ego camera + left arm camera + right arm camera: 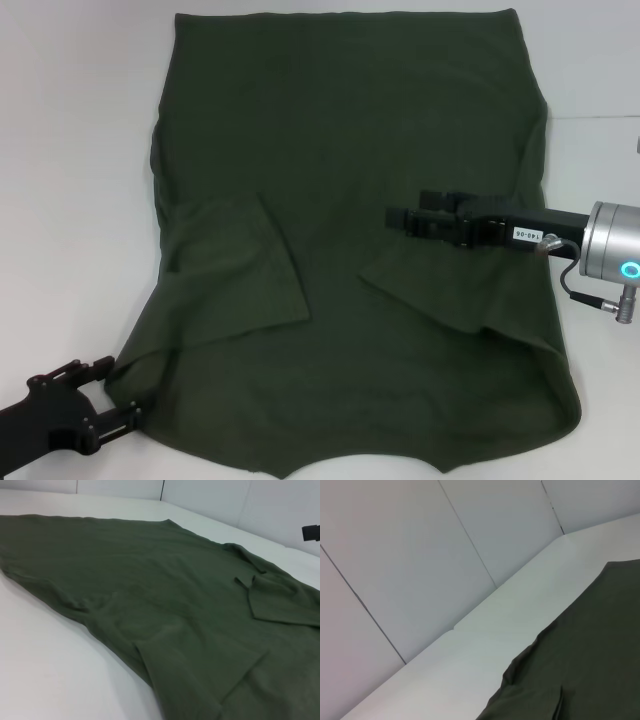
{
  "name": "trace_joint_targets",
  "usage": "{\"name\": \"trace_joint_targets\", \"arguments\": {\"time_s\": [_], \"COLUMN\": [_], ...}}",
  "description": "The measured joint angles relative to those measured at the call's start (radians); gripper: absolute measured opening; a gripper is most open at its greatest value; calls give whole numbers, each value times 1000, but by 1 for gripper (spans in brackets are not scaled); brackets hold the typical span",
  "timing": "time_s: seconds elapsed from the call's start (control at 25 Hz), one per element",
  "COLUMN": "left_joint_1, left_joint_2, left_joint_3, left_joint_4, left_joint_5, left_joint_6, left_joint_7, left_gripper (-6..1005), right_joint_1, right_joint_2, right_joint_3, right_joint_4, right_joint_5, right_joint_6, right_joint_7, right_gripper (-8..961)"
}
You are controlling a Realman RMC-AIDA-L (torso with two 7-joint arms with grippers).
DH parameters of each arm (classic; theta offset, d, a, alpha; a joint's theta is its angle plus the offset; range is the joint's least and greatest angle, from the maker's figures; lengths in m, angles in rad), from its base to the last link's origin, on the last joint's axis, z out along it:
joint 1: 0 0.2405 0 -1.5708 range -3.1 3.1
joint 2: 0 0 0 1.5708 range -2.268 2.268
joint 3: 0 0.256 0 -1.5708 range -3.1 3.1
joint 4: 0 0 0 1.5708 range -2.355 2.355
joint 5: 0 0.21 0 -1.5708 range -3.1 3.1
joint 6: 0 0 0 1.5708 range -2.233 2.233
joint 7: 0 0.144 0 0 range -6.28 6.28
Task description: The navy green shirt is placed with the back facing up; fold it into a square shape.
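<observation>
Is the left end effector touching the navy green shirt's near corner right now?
Touching, as far as the head view shows: the left end effector meets the near left corner of the navy green shirt, with no white table between them.

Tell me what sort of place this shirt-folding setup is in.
Probably a lab or test cell, not a home. The navy green shirt lies on a bare white table, plain white wall panels close it in, and the left gripper and right gripper work over it.
</observation>
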Motion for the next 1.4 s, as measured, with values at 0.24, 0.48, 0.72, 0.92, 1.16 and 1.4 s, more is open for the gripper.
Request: {"name": "trace_joint_targets", "arguments": {"time_s": [0.24, 0.48, 0.72, 0.92, 1.16, 1.4], "left_joint_1": [-4, -9, -11, -19, -25, -35], "left_joint_2": [0, 0, 1, 0, 0, 0], "left_joint_3": [4, 1, 6, 9, 10, 2], "left_joint_4": [0, 2, 27, 36, 44, 60], "left_joint_5": [10, 23, 29, 55, 68, 63], "left_joint_6": [7, 9, 35, 38, 43, 100], "left_joint_7": [-10, -16, -24, -41, -53, -66], "left_gripper": [743, 741, 739, 616, 370, 89], "right_joint_1": [1, 1, 1, 1, 2, -1], "right_joint_2": [0, 0, 0, 0, 0, -2], "right_joint_3": [0, 0, 12, 14, 14, 14], "right_joint_4": [-1, -1, -2, -4, -7, -9], "right_joint_5": [1, 1, 1, 1, 1, 1], "right_joint_6": [0, 0, -6, -7, -9, -11], "right_joint_7": [0, 0, 0, 0, 0, 0], "right_gripper": [930, 930, 931, 931, 931, 930]}}
